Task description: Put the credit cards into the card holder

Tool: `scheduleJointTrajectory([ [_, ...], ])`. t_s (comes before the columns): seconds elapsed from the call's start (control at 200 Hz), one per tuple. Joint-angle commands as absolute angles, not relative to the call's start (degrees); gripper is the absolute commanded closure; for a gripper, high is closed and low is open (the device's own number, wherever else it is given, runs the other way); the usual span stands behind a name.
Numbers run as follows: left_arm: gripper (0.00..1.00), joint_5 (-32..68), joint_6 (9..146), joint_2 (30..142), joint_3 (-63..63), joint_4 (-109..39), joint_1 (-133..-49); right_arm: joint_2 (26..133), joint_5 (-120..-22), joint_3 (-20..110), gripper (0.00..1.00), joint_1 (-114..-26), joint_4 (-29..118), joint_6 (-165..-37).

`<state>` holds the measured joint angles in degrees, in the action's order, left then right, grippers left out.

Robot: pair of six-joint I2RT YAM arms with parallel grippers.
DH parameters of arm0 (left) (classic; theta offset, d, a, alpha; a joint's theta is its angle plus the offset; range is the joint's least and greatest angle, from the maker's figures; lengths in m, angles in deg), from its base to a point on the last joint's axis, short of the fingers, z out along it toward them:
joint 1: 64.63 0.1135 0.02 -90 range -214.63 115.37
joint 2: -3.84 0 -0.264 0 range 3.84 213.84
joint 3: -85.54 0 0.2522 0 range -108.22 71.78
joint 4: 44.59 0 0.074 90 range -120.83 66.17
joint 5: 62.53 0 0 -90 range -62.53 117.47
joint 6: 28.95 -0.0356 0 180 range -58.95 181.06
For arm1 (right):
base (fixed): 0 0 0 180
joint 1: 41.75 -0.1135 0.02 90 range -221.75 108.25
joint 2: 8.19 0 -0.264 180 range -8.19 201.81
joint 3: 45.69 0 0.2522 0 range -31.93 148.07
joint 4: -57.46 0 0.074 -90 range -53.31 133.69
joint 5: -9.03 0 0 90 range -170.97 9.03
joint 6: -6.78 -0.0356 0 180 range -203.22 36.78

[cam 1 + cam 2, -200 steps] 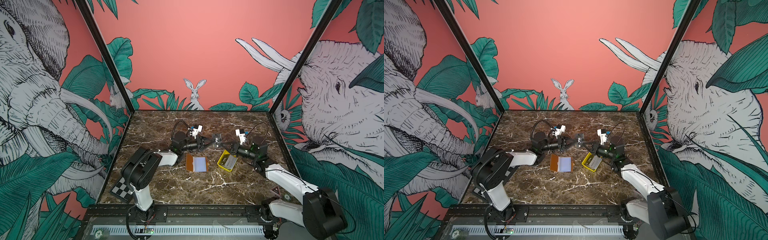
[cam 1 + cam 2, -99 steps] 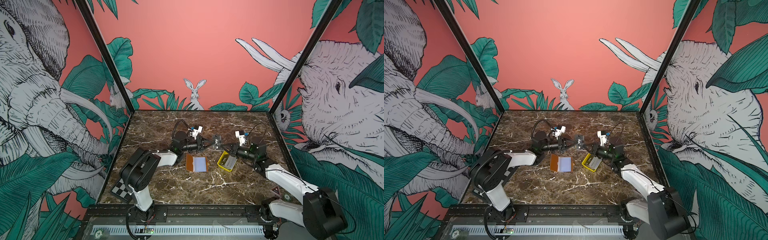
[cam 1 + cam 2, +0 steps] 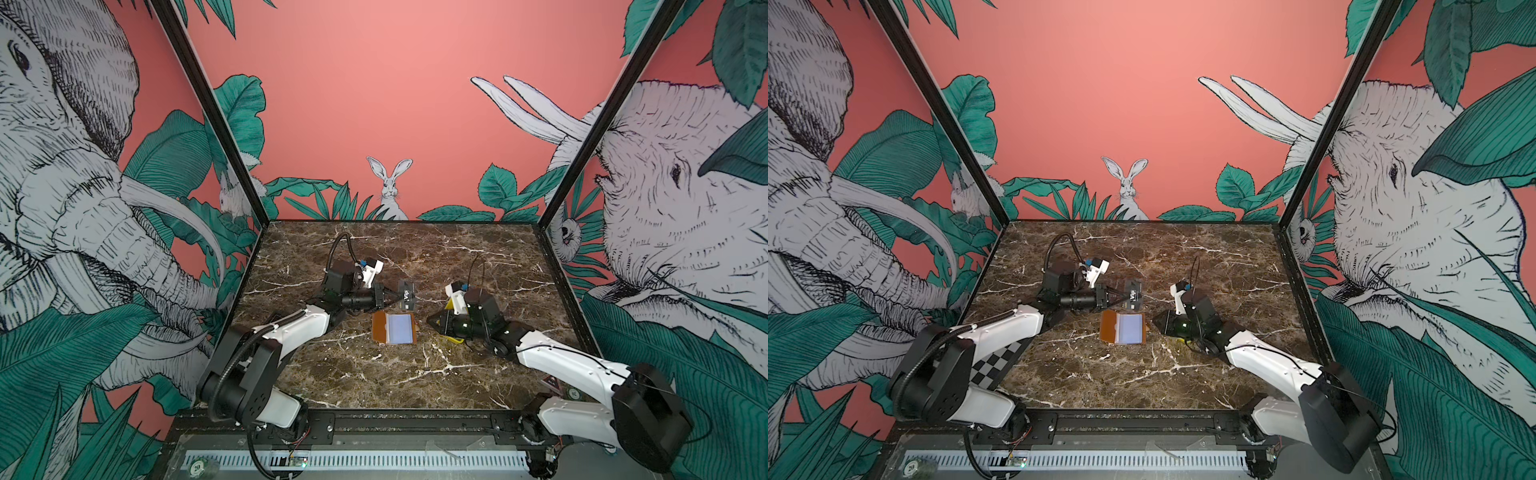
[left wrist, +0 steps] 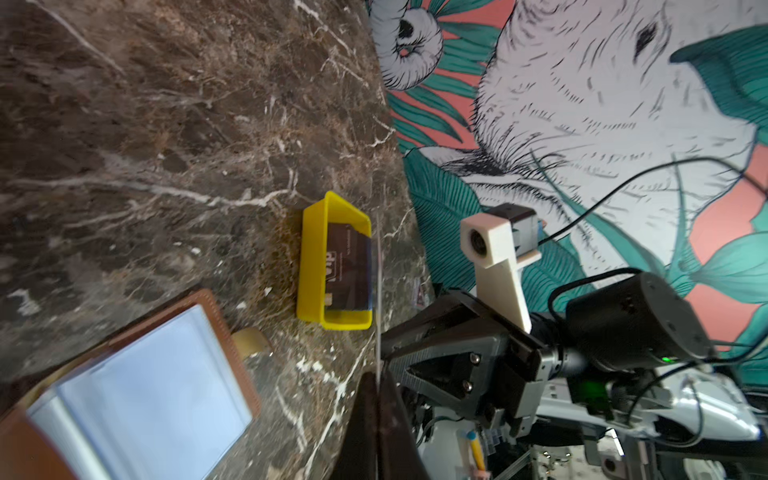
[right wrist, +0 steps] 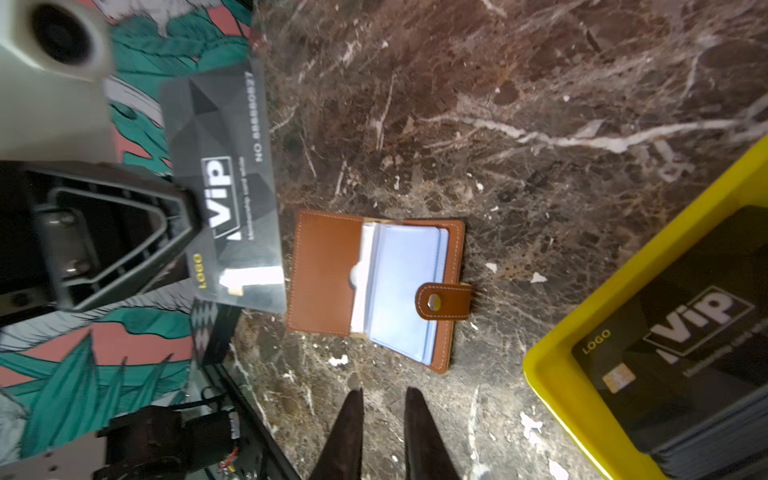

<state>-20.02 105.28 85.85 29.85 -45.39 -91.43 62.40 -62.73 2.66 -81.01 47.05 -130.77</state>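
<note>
Credit card (image 5: 224, 187): one dark grey card with white "ViP" lettering, a gold "LOGO" mark and a printed number along one side. The left gripper (image 3: 395, 296) has its jaws clenched on one long edge of this card. The rest of the card projects past the fingertips, standing on edge and clear of the marble tabletop (image 3: 374, 395). From the left wrist view the card appears only as a thin line running out from the fingertips.

The card holder (image 5: 374, 286) is tan-brown stitched leather and lies open and flat on the marble. It sits straight ahead of the right gripper (image 5: 382, 415), lower than the held card and apart from it. One half is bare leather. Pale, clear sleeves fan over the other half, and the snap tab folds over the sleeve edge on the side toward the yellow tray (image 5: 623, 291).

The right jaws are released, with a narrow gap and nothing between them. Bare marble separates the right fingertips from the holder's nearest edge, and all four holder edges have bare marble around them.

The card stack (image 5: 685, 345) lies face up in the yellow tray, off to one side of the right jaws. In both top views the right gripper hides most of the tray. The held card's free edge is near the right fingertips without touching them.
</note>
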Motion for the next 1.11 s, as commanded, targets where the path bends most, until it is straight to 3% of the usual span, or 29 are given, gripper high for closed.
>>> scheduleJointTrajectory([
  [0.0,1.00,-17.52,94.41,82.90,28.80,-30.00,-91.02,65.89,-69.18,4.66,0.80,-84.05,45.75,-128.15],
  [0.36,0.99,-13.65,91.61,81.47,32.51,-25.52,-90.88,74.15,-74.25,7.18,0.81,-88.89,46.38,-128.87],
  [1.1,0.99,-12.68,91.70,82.55,33.88,-27.48,-88.60,82.14,-70.96,7.16,0.82,-88.94,51.90,-131.05],
])
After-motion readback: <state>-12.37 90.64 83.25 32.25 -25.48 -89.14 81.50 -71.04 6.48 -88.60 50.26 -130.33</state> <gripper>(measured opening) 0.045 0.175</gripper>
